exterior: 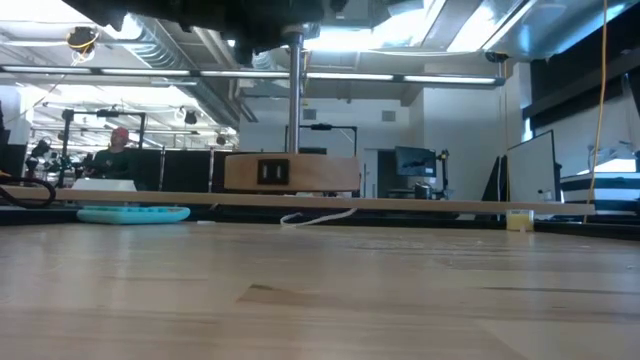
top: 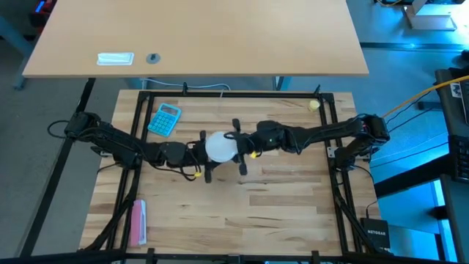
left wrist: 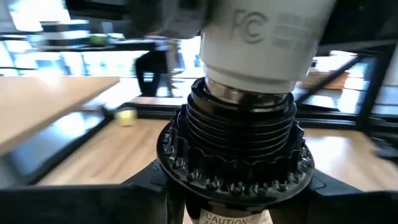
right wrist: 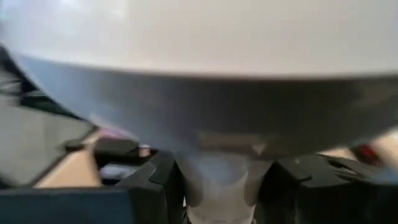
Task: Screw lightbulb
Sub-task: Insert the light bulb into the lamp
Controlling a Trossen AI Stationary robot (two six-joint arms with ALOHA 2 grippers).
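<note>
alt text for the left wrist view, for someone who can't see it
Close up, a white lightbulb sits with its silvery screw base partly threaded into a black ribbed socket. Behind lie a wooden table and a small yellowish cylinder.

You've got a teal calculator (top: 165,119) on the wood table (top: 278,213), far-left area, near the black frame (top: 234,94). Small yellowish cylinder (top: 314,105) sits at the far-right corner. Pink item (top: 138,221) lies near the front-left edge; can't tell what it is. On the separate desk (top: 220,37) behind: a white flat obj (top: 116,59) w/ a small dark round thing (top: 153,58) just beside it.
</note>
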